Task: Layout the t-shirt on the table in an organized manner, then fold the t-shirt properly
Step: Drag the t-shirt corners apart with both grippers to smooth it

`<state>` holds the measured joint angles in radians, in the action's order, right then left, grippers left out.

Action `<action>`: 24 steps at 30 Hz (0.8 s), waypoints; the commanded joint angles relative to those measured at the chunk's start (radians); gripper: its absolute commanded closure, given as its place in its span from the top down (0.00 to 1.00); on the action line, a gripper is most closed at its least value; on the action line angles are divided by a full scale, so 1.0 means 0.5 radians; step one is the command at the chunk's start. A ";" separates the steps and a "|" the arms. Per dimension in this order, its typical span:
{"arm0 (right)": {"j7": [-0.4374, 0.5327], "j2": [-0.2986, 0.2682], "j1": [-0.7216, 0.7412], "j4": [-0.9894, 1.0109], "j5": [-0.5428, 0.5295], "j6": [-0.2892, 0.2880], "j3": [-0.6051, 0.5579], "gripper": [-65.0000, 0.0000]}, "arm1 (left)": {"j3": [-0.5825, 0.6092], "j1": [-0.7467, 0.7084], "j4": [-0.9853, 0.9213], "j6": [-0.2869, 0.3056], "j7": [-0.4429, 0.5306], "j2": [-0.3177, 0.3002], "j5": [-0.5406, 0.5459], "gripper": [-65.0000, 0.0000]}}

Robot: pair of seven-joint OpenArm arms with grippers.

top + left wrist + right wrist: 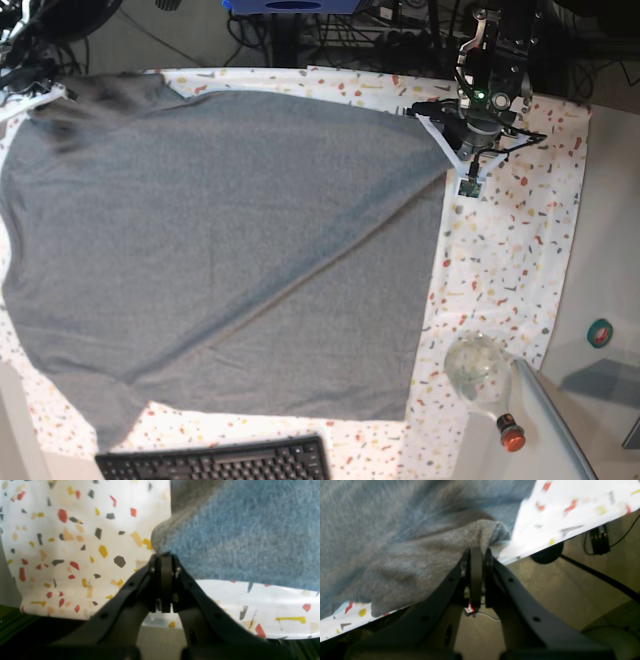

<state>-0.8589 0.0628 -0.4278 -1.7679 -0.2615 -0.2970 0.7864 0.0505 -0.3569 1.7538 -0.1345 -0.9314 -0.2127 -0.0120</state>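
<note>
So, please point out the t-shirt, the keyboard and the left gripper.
t-shirt (220,250), base view, middle of the grey cloth.
keyboard (215,465), base view, its black keys.
left gripper (163,555), left wrist view, closed fingertips.

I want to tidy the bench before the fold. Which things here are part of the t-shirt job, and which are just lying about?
Part of the job:
t-shirt
table
left tool, shut on a t-shirt corner
right tool, shut on a t-shirt corner

Just lying about:
black keyboard
clear bottle with red cap
teal tape roll
</note>
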 commanded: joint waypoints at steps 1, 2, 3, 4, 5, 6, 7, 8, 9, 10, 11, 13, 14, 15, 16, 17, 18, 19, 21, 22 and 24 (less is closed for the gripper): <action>0.010 -0.017 -0.008 -0.050 -0.009 -0.006 0.015 0.00 | -0.001 0.009 0.035 -0.012 0.008 -0.009 -0.014 0.00; 0.007 -0.017 -0.014 -0.065 -0.009 -0.006 0.015 0.00 | 0.002 0.009 0.035 -0.012 0.005 -0.006 -0.014 0.00; 0.007 -0.013 -0.036 -0.081 -0.009 -0.006 0.015 0.00 | 0.002 0.006 0.035 -0.012 0.005 -0.003 -0.014 0.00; 0.007 -0.013 -0.066 -0.105 -0.009 -0.006 0.015 0.00 | 0.002 -0.003 0.035 -0.012 0.005 -0.003 -0.014 0.00; 0.007 -0.004 -0.094 -0.133 -0.012 -0.006 0.015 0.00 | 0.002 -0.009 0.035 -0.012 0.005 -0.003 -0.014 0.00; 0.010 0.029 -0.116 -0.167 -0.012 -0.006 0.015 0.00 | 0.002 -0.012 0.035 -0.012 0.005 -0.003 -0.014 0.00; 0.022 0.051 -0.137 -0.206 -0.009 -0.006 0.015 0.00 | 0.005 -0.027 0.035 -0.012 0.005 -0.003 -0.014 0.00; 0.025 0.057 -0.162 -0.237 -0.009 -0.006 0.015 0.00 | 0.005 -0.049 0.035 -0.012 0.005 -0.003 -0.014 0.00; 0.025 0.057 -0.171 -0.249 -0.009 -0.006 0.015 0.00 | 0.005 -0.055 0.035 -0.012 0.005 -0.003 -0.014 0.00; 0.025 0.051 -0.165 -0.252 -0.009 -0.003 0.015 0.00 | 0.005 -0.061 0.035 -0.012 0.005 -0.003 -0.014 0.00; 0.028 0.051 -0.162 -0.249 -0.006 -0.003 0.031 0.00 | 0.008 -0.064 0.035 -0.012 0.005 -0.003 -0.014 0.00; 0.025 0.051 -0.113 -0.243 -0.006 -0.003 0.107 0.00 | 0.057 -0.061 0.035 -0.012 0.005 -0.003 -0.014 0.00; 0.022 0.051 -0.094 -0.240 -0.006 -0.003 0.144 0.00 | 0.085 -0.058 0.035 -0.012 0.005 -0.009 -0.014 0.00; 0.022 0.048 -0.085 -0.240 -0.006 -0.003 0.178 0.00 | 0.109 -0.055 0.035 -0.012 0.005 -0.009 -0.014 0.00; 0.022 0.048 -0.082 -0.240 -0.006 -0.003 0.199 0.00 | 0.124 -0.055 0.032 -0.012 0.005 -0.009 -0.014 0.00; 0.022 0.048 -0.082 -0.240 -0.006 -0.003 0.212 0.00 | 0.140 -0.052 0.032 -0.012 0.005 -0.009 -0.014 0.00; 0.022 0.048 -0.082 -0.240 -0.006 -0.003 0.212 0.00 | 0.152 -0.052 0.032 -0.012 0.005 -0.009 -0.014 0.00; 0.022 0.048 -0.082 -0.240 -0.006 -0.003 0.212 0.00 | 0.152 -0.052 0.032 -0.012 0.005 -0.009 -0.014 0.00; 0.022 0.048 -0.085 -0.240 -0.006 -0.003 0.209 0.00 | 0.137 -0.052 0.032 -0.012 0.002 -0.006 -0.014 0.00; 0.022 0.048 -0.085 -0.240 -0.006 -0.003 0.205 0.00 | 0.124 -0.052 0.032 -0.012 0.002 -0.006 -0.014 0.00; 0.022 0.048 -0.088 -0.240 -0.006 -0.003 0.205 0.00 | 0.124 -0.058 0.032 -0.009 0.002 -0.018 -0.008 0.01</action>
<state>-0.8616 0.0967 -0.4641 -1.8717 -0.2626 -0.2993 0.8837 0.1150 -0.3851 1.7538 -0.1314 -0.9348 -0.2150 -0.0109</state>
